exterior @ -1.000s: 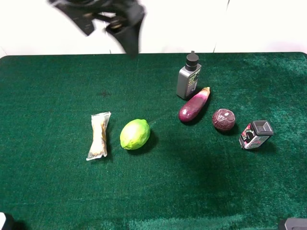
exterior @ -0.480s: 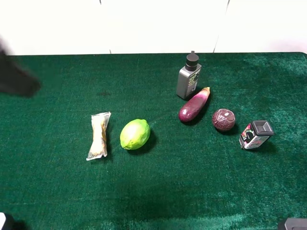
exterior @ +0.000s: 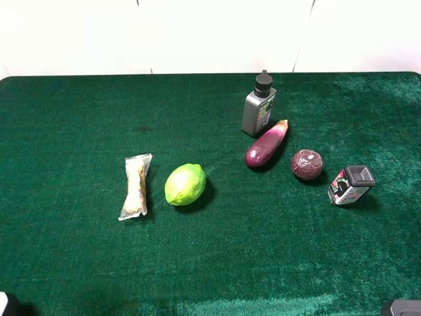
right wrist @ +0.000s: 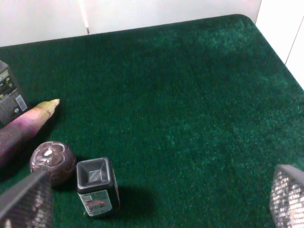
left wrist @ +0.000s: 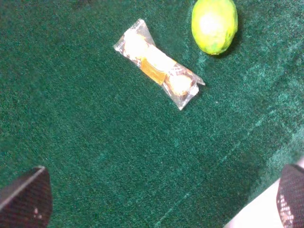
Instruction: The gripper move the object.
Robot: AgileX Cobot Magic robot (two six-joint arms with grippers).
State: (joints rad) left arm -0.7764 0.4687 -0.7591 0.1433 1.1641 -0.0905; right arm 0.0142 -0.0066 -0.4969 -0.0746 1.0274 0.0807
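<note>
The object, a small flat grey bottle [exterior: 258,105] with a black pump cap, stands upright at the back of the green table, right of centre. Only its edge shows in the right wrist view [right wrist: 7,95]. No gripper shows in the exterior high view. My left gripper [left wrist: 159,197] is open and empty above the cloth near a wrapped snack [left wrist: 159,70]. My right gripper [right wrist: 154,197] is open and empty, hovering near the small red-black box [right wrist: 97,186], well apart from the bottle.
A purple eggplant [exterior: 266,144] lies just in front of the bottle. A dark red round fruit [exterior: 306,164] and the red-black box [exterior: 350,184] lie to its right. A lime [exterior: 185,184] and the wrapped snack [exterior: 135,186] lie left of centre. The table's right edge [right wrist: 280,52] is near.
A dark blurred arm at the top left swung to the left edge and then left the exterior view. Nothing on the table has moved.
</note>
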